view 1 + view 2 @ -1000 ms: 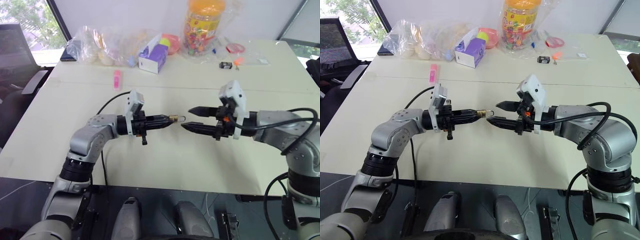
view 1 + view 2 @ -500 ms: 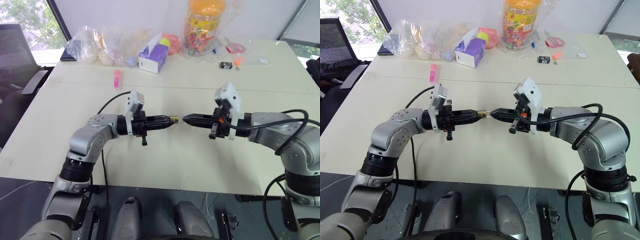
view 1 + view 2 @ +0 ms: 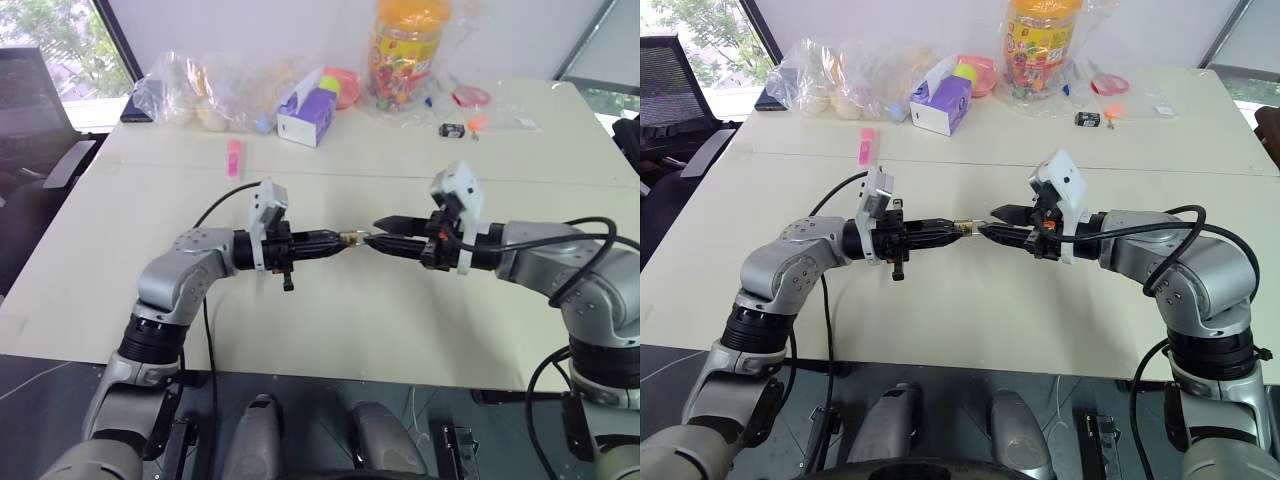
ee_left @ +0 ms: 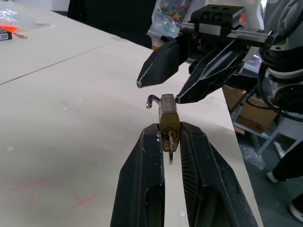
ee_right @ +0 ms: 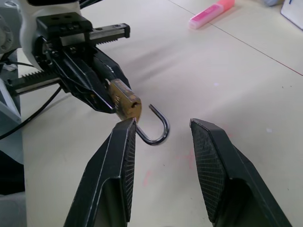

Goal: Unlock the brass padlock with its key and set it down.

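The brass padlock (image 4: 169,116) is pinched by its body in my left gripper (image 4: 169,128), which is shut on it and held level above the table. Its key (image 4: 170,152) hangs from the end of the lock between the fingers. The thin shackle (image 5: 158,127) curves out as a hook, with its free end out of the body. My right gripper (image 5: 162,124) faces the left one tip to tip and is open. One of its fingers (image 5: 118,156) lies close under the padlock body and the other (image 5: 213,156) stands beyond the shackle. In the head views the two grippers meet over the table's middle (image 3: 360,236).
At the table's far side are a pink marker (image 3: 234,157), a purple tissue box (image 3: 308,112), plastic bags (image 3: 200,85), a candy jar (image 3: 405,45) and a small black-and-silver object (image 3: 452,129). An office chair (image 3: 30,110) stands to the left.
The right gripper came in from a gap away, was shut at the padlock's shackle end half a second ago, and now stands open there. The left gripper has not moved.
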